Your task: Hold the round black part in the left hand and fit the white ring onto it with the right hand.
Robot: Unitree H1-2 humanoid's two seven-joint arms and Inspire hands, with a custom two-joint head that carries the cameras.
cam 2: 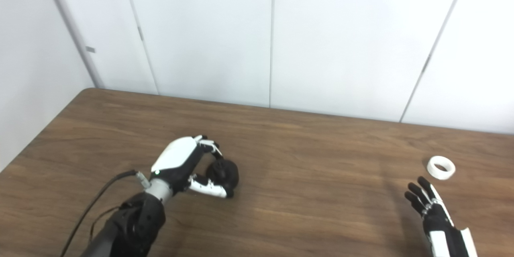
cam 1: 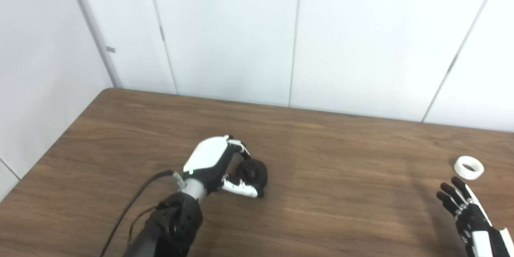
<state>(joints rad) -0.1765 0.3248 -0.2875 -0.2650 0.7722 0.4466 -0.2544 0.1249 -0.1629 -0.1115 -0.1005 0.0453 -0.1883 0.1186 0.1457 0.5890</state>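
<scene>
Left hand (cam 1: pixel 219 164), white-shelled with black fingers, is reaching over the brown wood-grain table (cam 1: pixel 321 148) left of centre. Its fingers (cam 1: pixel 239 146) and thumb are curling around the round black part (cam 1: pixel 253 172), grasping it from the left side; the thumb is lying along the near edge of the part, the other fingers are arching over its far top. The part is sitting low, at or just above the table surface; contact with the table cannot be told from these views. A black cable (cam 1: pixel 132 204) is running from the left wrist down toward the bottom edge.

Right hand (cam 2: pixel 431 207), black fingers with white forearm shell, is entering at the lower right corner. Its fingers (cam 2: pixel 417 196) are spread and extended, holding nothing, pointing up and to the left, toward the far edge of the table.

The small white ring (cam 2: pixel 441 167) is lying flat on the table near the right edge, its hole facing up. It is sitting just beyond the right hand's fingertips, near but not touching them. Ring and black part are lying well apart, with a wide stretch of table between them.

White wall panels (cam 1: pixel 225 28) with vertical seams are standing behind the far table edge.
</scene>
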